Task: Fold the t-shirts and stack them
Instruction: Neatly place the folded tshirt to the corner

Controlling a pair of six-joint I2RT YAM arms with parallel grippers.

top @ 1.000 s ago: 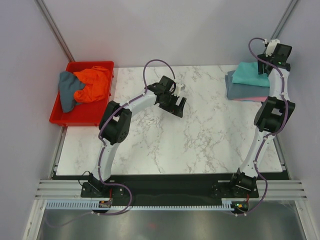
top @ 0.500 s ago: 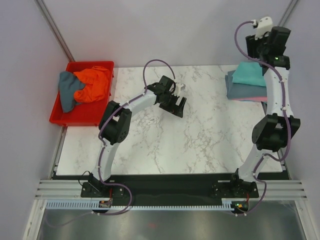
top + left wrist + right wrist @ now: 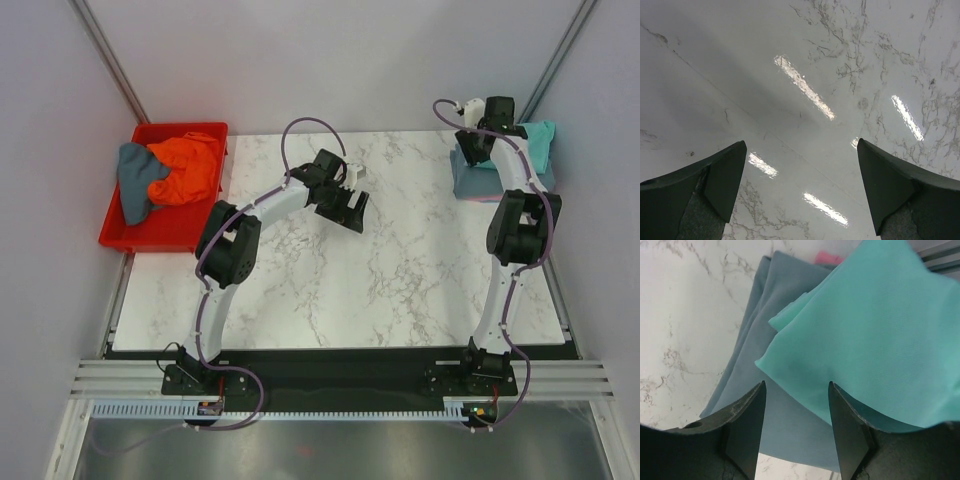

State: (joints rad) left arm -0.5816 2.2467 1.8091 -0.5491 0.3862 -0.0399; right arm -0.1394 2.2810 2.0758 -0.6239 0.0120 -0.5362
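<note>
Bright, even overhead light fills the top view, leaving only faint shadows on the marble surface (image 3: pixel 400 290). In the left wrist view the glossy stone throws back long white glare streaks, and both wrist views show their near fingers (image 3: pixel 700 200) dark and blurred.

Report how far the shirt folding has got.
Done: teal shirt, slate shirt and pink shirt sit stacked far right on the table. In hand: the right gripper hovers open over the teal shirt's edge, gripping nothing; the left gripper is open above bare marble. Left: the orange shirt and a blue-grey shirt lie crumpled in the red bin.
</note>
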